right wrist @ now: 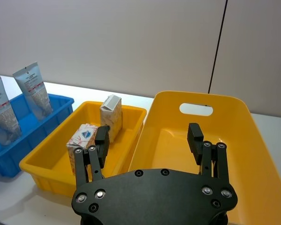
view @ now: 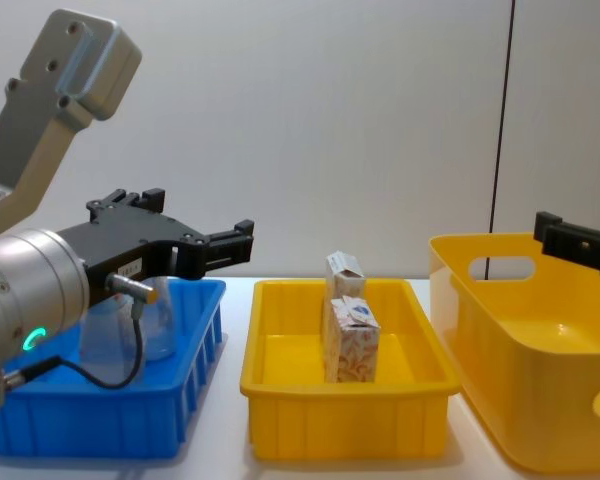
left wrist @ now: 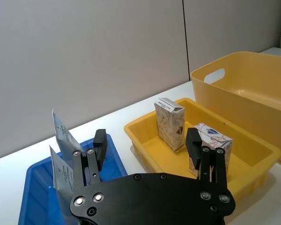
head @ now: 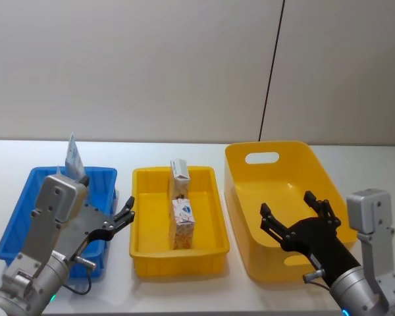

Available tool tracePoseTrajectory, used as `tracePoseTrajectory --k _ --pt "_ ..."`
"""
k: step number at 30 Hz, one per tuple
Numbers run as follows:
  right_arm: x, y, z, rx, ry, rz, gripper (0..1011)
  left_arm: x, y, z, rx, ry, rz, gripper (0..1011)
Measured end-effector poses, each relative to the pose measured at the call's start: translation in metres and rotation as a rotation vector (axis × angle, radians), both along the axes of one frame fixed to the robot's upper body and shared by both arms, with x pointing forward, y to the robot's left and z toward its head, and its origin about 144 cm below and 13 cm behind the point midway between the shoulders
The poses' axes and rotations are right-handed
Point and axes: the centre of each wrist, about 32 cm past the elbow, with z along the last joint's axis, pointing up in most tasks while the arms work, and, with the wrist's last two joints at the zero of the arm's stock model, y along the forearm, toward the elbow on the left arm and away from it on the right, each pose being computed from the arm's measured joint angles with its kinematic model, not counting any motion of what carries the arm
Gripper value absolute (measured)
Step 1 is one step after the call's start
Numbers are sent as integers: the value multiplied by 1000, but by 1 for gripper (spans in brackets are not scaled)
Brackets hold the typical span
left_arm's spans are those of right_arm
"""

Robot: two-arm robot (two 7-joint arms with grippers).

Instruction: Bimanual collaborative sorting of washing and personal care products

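Observation:
Two white cartons with reddish print stand upright in the middle yellow tray (head: 139,250), one farther back (head: 180,179) and one nearer (head: 183,222). Both show again in the chest view, the far carton (view: 342,270) behind the near carton (view: 353,345). Pale pouches (right wrist: 33,89) stand in the blue bin (head: 23,207) at the left; the top of one pouch (head: 73,158) rises behind my left wrist. My left gripper (head: 112,214) hovers open and empty over the blue bin's right side. Over the big yellow basket (head: 296,146), my right gripper (head: 288,205) is open and empty.
The three containers stand side by side on a white table (head: 184,296), with narrow gaps between them. The basket holds nothing and has a handle slot (head: 262,158) in its far wall. A plain wall with a dark vertical seam (head: 271,72) rises behind.

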Motion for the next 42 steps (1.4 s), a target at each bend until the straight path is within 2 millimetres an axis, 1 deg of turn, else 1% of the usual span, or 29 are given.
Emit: tracePoseTrajectory --k 42 --pt "0 0 1 0 -1 0 1002 0 0 0 0 0 0 1001"
